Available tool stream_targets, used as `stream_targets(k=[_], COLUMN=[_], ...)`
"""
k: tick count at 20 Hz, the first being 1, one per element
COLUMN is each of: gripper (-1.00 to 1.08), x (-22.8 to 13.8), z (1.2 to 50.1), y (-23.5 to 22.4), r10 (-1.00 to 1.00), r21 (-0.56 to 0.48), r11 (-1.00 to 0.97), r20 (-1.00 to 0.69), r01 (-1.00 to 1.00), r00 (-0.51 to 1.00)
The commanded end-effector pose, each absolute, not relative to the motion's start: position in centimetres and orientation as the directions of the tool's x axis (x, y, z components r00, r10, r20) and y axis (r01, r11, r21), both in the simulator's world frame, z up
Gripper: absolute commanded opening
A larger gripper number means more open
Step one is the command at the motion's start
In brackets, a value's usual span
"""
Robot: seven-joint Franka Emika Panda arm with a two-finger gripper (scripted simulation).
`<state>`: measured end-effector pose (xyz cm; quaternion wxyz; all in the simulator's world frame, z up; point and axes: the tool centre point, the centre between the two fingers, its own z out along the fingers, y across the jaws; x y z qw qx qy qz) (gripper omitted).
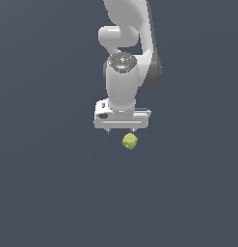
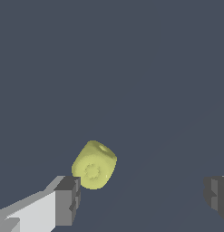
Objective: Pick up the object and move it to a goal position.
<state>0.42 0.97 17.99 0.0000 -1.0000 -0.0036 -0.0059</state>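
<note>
Object (image 1: 130,141) sits low in the exterior view, a small yellow-green lump, rounded and blocky, with faint dimples on its faces. It lies just under my gripper (image 1: 121,131), toward the exterior view's right end of the white body, close beneath the fingertip on that side. Much smaller than the gripper's width.

Wrist view: the object (image 2: 94,164) is tilted, one dimpled face turned toward the camera, a second dimple on its upper face. It is right beside one grey finger pad (image 2: 68,199); I cannot tell whether the two touch. The other finger (image 2: 216,195) stands well apart at the far edge of the picture. My gripper (image 2: 140,197) is spread wide, fingers far apart, nothing pinched between them. The lump sits off to one side of the gap rather than centred in it.

Ground beneath is a plain dark blue-grey surface (image 1: 48,193), flat and unmarked. Whether the object rests on it I cannot tell for sure from these views.

My arm (image 1: 123,72), white with a dark grey band, comes down from the top of the exterior view, wrist pointing straight down
</note>
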Motion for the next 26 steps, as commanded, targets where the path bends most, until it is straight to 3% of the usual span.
stream_targets(k=[1, 26], gripper=[1.0, 1.0], x=[0.4, -0.8], z=[18.0, 15.6], y=[1.0, 2.4], r10=[0.007, -0.071], r21=[0.0, 0.007], r11=[-1.0, -0.997], r20=[0.012, -0.021], r01=[0.007, -0.071], r00=[1.0, 0.997])
